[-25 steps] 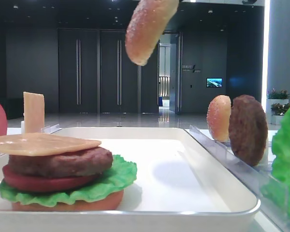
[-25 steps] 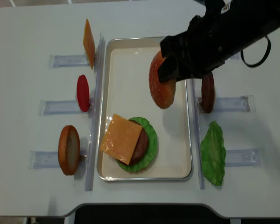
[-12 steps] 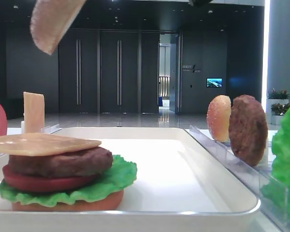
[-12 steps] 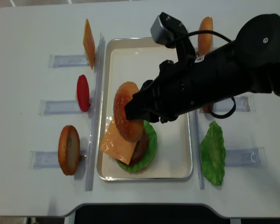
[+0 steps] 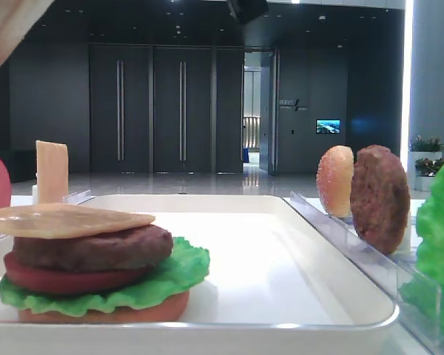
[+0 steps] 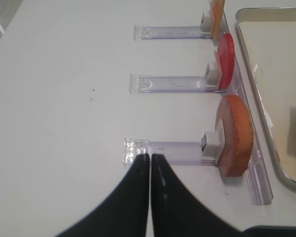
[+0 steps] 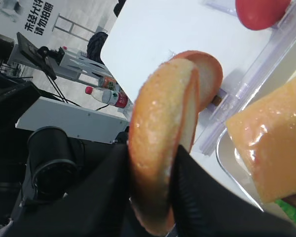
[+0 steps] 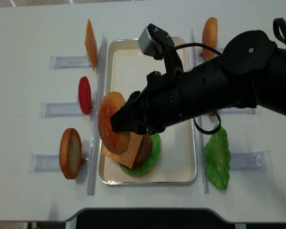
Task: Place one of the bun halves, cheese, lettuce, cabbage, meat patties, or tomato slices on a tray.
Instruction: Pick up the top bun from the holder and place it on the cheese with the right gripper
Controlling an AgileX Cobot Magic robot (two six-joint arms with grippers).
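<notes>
Right gripper (image 8: 120, 125) clamped on top bun half (image 8: 110, 122), hovering seemingly above cheese (image 8: 126, 151) on tray (image 8: 186, 177), left gripper (image 6: 150, 157) closed.

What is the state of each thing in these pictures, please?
Top bun half: held on edge above the stack, not placed.
Right hand: shut on the top bun half.
Left hand: shut, empty.
Cheese: flat, topmost on the stack.
Tray: holds the stack.
Spare meat patty: upright in the rack.

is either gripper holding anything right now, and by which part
The right gripper pinches the domed golden-brown top bun half by its lower edge, on edge. The left gripper is shut, holding nothing.
</notes>
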